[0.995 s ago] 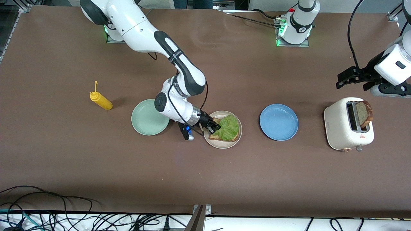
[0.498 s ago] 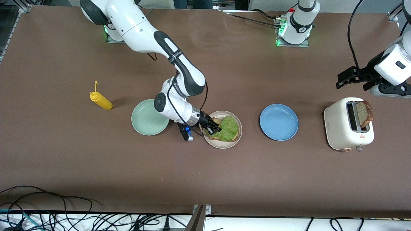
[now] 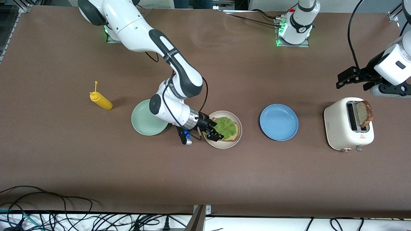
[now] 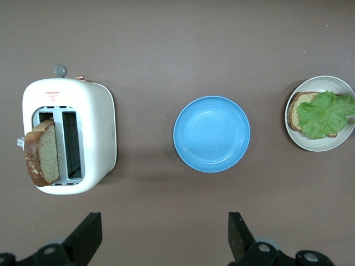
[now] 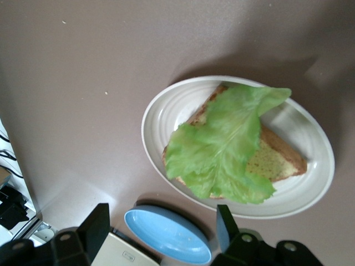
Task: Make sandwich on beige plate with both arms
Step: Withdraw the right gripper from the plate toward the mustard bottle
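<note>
At the right arm's end of the brown worktop [image 3: 64, 160] a yellow plastic squeeze bottle [image 3: 101, 101] stands upright, well apart from the plates. Next along comes a round mint green plate [image 3: 144, 124], partly under the right arm's wrist. The right gripper [image 3: 214, 134] hangs low over the rim of the round pale beige plate [image 3: 224, 146], at the edge toward the mint plate; its fingers [image 5: 100, 224] are spread apart with nothing between them. On the beige plate lies one square tan bread slice with a brown crust [image 3: 235, 131], and a ruffled green lettuce leaf [image 3: 224, 126] rests on top of it, covering most of the bread. Beside it, toward the left arm's end, sits a round blue plate [image 3: 278, 122]. Then a cream two-slot toaster [image 3: 340, 128] with a second tan bread slice [image 3: 365, 114] standing up out of one slot. The left arm waits, its left gripper [image 3: 345, 80] over the worktop beside the toaster, fingers [image 4: 89, 235] wide apart and holding nothing.
</note>
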